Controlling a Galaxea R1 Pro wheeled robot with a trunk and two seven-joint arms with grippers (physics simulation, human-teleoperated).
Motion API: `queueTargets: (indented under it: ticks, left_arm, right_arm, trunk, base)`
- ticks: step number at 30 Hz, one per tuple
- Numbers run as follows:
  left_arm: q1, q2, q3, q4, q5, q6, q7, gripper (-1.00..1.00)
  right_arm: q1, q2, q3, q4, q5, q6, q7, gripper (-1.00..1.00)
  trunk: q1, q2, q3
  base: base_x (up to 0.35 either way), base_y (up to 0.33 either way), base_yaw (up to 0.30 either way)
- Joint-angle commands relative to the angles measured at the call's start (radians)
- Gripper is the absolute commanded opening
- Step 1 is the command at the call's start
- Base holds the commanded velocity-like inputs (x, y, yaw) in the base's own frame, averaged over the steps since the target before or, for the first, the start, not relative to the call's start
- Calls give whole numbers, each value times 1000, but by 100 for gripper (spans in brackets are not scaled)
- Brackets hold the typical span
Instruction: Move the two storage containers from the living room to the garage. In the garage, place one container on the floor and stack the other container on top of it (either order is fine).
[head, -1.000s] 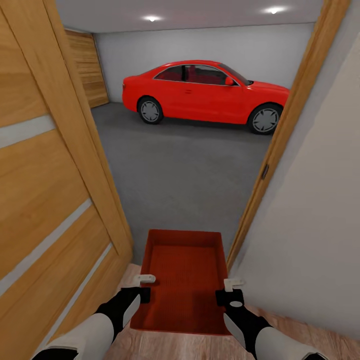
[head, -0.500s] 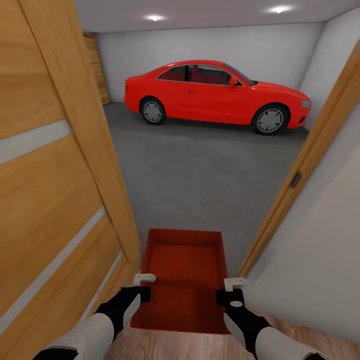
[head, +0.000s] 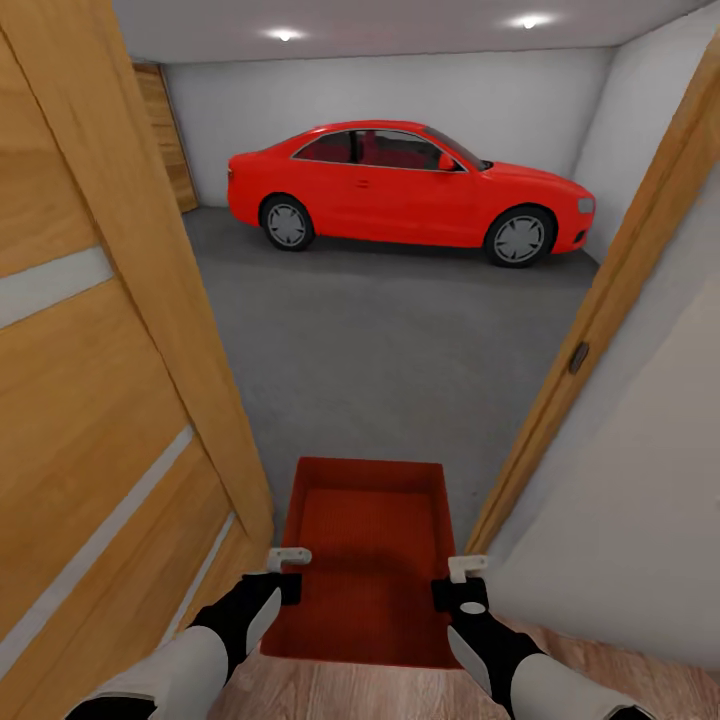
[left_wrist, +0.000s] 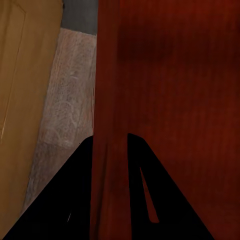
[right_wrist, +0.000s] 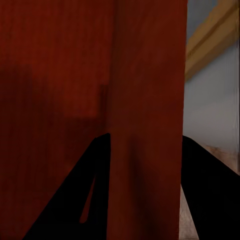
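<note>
Garage floor (head: 380, 340) ahead; wrist views suggest claws straddling container (head: 365, 545) walls.

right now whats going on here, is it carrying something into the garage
Yes. The robot stands in a doorway, holding one orange-red storage container between both arms: the left hand clamps its left wall, the right hand its right wall. The open wooden door is on its left. Ahead lies the garage's grey concrete floor, with a red car parked by the back wall. The container is not yet set down.
</note>
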Motion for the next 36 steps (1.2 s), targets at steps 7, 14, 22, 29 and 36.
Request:
queueTargets:
  ticks: [7,14,22,29,36]
  left_arm:
    - [-1,1,-5,-6,-24,8,11,-100]
    - [-1,1,-6,-7,-24,9,11,-100]
    - [-1,0,-6,-7,-24,8,11,-100]
    - [-1,0,-5,-7,-24,8,11,-100]
    - [-1,0,-6,-6,-24,8,11,-100]
  right_arm:
    - [-1,0,26,8,-28,10,-8,-100]
    - [-1,1,27,8,-28,10,-8,-100]
    - [-1,1,27,8,-28,10,-8,-100]
    - [-1,1,27,8,-28,10,-8,-100]
    - [-1,0,26,8,-28,10,-9,-100]
  trunk:
    - [0,-1,-1]
    - [0,-1,-1]
    - [0,-1,-1]
    - [0,-1,-1]
    - [0,-1,-1]
  base:
    - [0,0,-224]
    - [30,107,-30]
    - [85,264,-1]
    - [11,37,-3]
    - [0,1,-203]
